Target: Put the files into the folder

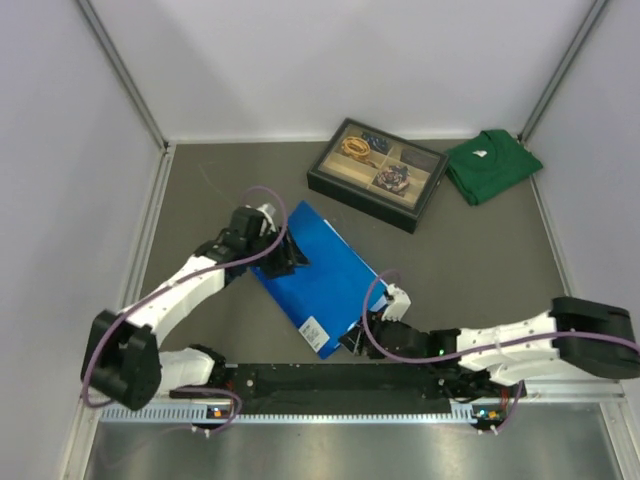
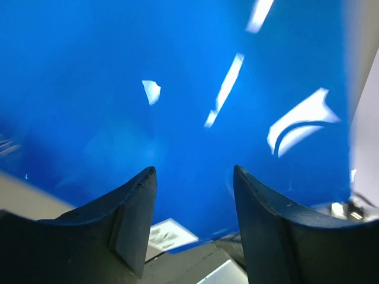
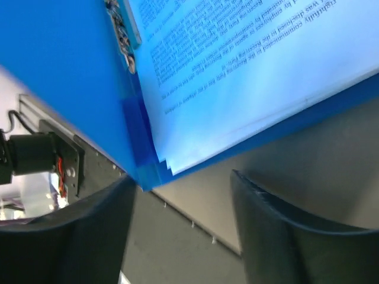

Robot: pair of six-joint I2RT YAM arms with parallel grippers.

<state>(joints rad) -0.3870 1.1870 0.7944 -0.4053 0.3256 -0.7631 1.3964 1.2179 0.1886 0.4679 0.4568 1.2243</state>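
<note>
The blue folder (image 1: pixel 320 275) lies on the grey table, its white label (image 1: pixel 314 332) at the near corner. In the right wrist view its cover (image 3: pixel 59 71) stands lifted, and the files (image 3: pixel 249 71), white sheets with black text, lie stacked inside with their corners stepped. My left gripper (image 1: pixel 285 255) is open at the folder's far left edge; the left wrist view fills with the blue cover (image 2: pixel 177 89), the label (image 2: pixel 169 235) low between my fingers (image 2: pixel 194 171). My right gripper (image 1: pixel 358 338) is open at the near right corner, and that corner sits just by my left finger (image 3: pixel 183 177).
A black-framed compartment tray (image 1: pixel 378 172) with small items stands behind the folder. A green folded shirt (image 1: pixel 490 165) lies at the back right. A black rail (image 1: pixel 340 380) runs along the near edge between the arm bases. White walls enclose the table.
</note>
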